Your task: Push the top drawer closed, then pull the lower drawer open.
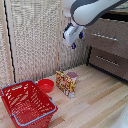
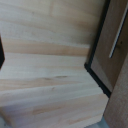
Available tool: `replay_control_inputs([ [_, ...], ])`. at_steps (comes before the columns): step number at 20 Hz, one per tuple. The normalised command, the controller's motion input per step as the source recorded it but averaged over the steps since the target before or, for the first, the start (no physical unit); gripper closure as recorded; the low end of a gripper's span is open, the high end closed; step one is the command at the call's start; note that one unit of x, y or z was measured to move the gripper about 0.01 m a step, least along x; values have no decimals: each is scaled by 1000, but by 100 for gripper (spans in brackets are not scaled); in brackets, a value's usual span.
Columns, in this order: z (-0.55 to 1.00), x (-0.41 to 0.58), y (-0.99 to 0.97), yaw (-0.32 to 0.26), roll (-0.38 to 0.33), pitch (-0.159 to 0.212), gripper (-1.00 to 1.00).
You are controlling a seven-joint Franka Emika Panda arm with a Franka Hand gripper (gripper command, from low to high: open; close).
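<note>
Basket: a red plastic basket (image 1: 27, 102) with a pale blue rim sits on the wooden floor at the exterior view's lower left; nothing can be made out inside it.
Bowl: a red bowl (image 1: 46, 85) rests just beside the basket's far corner; its inside looks bare.
Box: a colourful printed carton (image 1: 65, 83) stands upright near the middle of the floor, with a pale pink round container (image 1: 73, 75) close behind it.
Top drawer: the top drawer (image 1: 108, 37) is at the exterior view's right, a wide flat dark brown wooden front with a slim horizontal silver bar handle (image 1: 105, 36); how far it stands out cannot be told.
Lower drawer: the lower drawer (image 1: 111, 62) sits directly below, same dark brown wood, with its own silver bar handle (image 1: 107, 60).
Wrist view: light planked wood fills most of the picture, with a dark brown panel (image 2: 114, 47) and a thin silver bar (image 2: 118, 37) at one edge; which drawer it is cannot be told.
Gripper: the gripper (image 1: 73, 44) hangs in the air to the exterior view's left of the cabinet, apart from both handles, holding nothing; the jaws are spread.
Surfaces: a pale plank floor (image 1: 95, 97) and a woven beige screen (image 1: 35, 37) behind.
</note>
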Motion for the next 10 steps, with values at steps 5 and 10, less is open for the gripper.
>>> replay_control_inputs([
  [5, -66, 36, -127, 145, -367, -120, -100],
  [10, 0, 114, -87, 78, -375, -80, -100],
])
